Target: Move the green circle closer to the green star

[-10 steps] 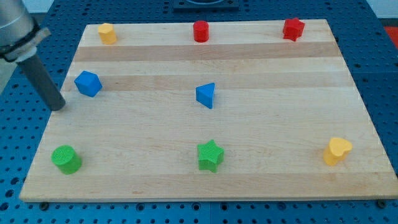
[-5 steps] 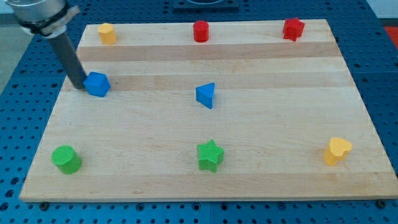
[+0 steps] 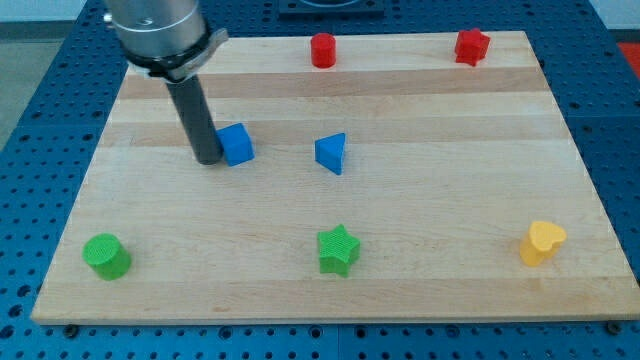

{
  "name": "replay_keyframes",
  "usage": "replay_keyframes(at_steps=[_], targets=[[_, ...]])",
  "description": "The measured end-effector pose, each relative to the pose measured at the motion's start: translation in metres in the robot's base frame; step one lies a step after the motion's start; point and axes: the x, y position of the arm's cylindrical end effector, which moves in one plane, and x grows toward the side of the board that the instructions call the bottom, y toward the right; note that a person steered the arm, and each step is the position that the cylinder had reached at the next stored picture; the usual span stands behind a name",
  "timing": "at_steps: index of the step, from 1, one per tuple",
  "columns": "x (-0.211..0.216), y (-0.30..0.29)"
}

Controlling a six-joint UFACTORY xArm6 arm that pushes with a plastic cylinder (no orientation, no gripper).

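Note:
The green circle (image 3: 106, 255) stands near the board's bottom left corner. The green star (image 3: 338, 250) sits at the bottom middle, far to the circle's right. My tip (image 3: 208, 158) rests on the board in the upper left part, touching the left side of a blue block (image 3: 236, 144). The tip is well above the green circle and to its right, and up and to the left of the star.
A blue triangle (image 3: 331, 153) lies near the middle. A red cylinder (image 3: 322, 50) and a red block (image 3: 471, 46) sit along the top edge. A yellow heart (image 3: 542, 242) is at the bottom right. The arm hides the top left corner of the wooden board (image 3: 450, 200).
My tip has swept from the board's left edge rightward, met the blue block and pushed it right toward the blue triangle. The arm now hides the yellow block at the top left. Green blocks unmoved.

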Motion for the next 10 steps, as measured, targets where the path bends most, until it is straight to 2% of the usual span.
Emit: replay_keyframes(at_steps=[4,8,9,10], targets=[[-0.049,0.077],[-0.206,0.079],[-0.232,0.079],[-0.233,0.091]])
